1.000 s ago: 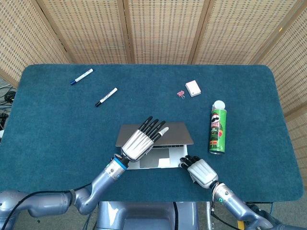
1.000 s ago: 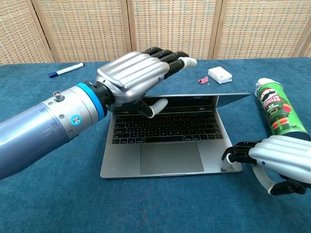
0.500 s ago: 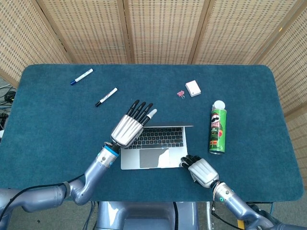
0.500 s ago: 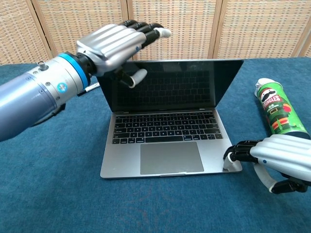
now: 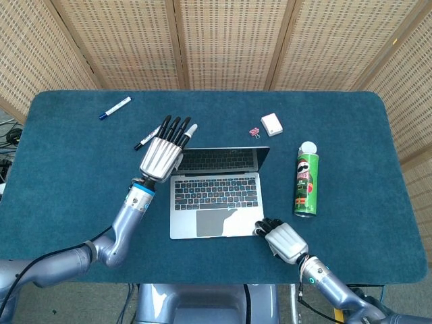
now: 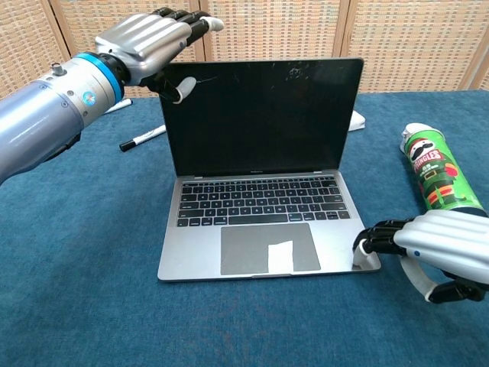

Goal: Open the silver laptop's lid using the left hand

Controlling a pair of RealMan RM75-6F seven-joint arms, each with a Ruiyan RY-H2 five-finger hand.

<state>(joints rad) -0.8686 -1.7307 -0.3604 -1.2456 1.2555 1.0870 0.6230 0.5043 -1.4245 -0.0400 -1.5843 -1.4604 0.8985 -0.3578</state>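
- A dark teal cloth-covered table [image 5: 74, 175] fills the scene, and tan woven folding screens [image 5: 223, 40] stand along its far edge.
- The silver laptop [image 5: 216, 196] sits near the middle of the table toward the near edge, with its lid [image 6: 263, 115] standing upright and the dark screen facing the robot.
- The left hand [image 5: 162, 152] is raised at the lid's top left corner, fingers stretched out and spread; it holds nothing, though the thumb sits at the lid's edge in the chest view.
- The right hand [image 6: 435, 248] lies on the table at the laptop's near right corner, its dark fingertips [image 6: 374, 238] touching that corner, fingers curled downward; it grips nothing.
- A green chip can [image 5: 305, 182] lies to the right of the laptop.
- A white box [image 5: 272, 124] and a pink clip [image 5: 254, 132] lie beyond the laptop.
- Two markers [image 5: 116, 108] [image 5: 143, 142] lie far left.
- A second ago the lid was barely lifted under the left hand; half a second ago it leaned forward. Now it stands fully up, and the hand has travelled up and far-left with it. The right hand has kept its place.
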